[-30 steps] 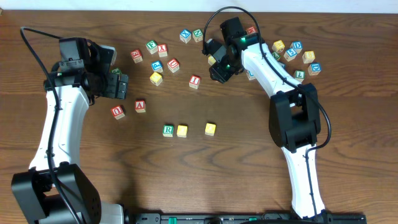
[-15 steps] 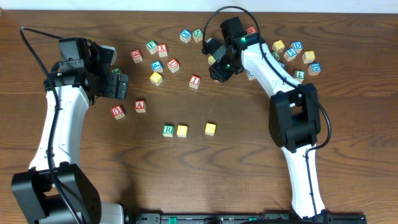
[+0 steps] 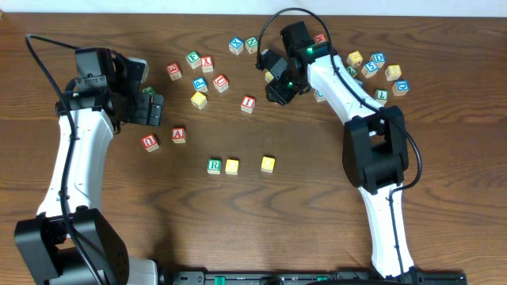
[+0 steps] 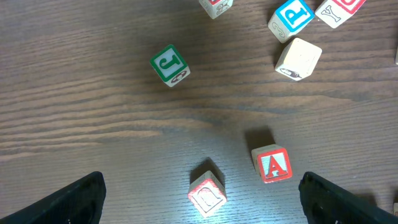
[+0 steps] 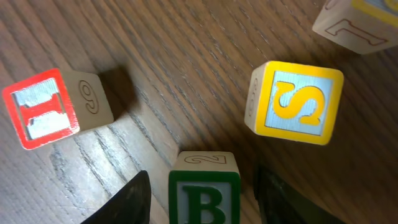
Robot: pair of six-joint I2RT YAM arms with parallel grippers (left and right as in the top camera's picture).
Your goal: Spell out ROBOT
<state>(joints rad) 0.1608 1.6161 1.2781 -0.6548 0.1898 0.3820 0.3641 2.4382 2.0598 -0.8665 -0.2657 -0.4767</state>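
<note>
Jaws of the right gripper [image 5: 202, 180] stand part-way apart on either side of the green-bordered B cube [image 5: 204, 194] at the bottom centre of the right wrist view. A thin strip of table shows on each side, so they straddle it and do not yet pinch it. Just to the upper right sits the yellow S cube [image 5: 296, 102], and at the left edge the red I cube [image 5: 43, 109]. A finger closing off-centre could twist the B cube or shove it into the S cube. In the overhead view the row waits at lower centre: the R cube [image 3: 214, 166] just beside one yellow cube [image 3: 231, 166], a gap, then the second yellow cube [image 3: 268, 165]. That gap leaves little to spare, so a B cube carried askew could knock either yellow neighbour on landing. At the left of that frame the left gripper [image 3: 156, 109] is wide open and empty, near the red A cube [image 3: 179, 134].
</note>
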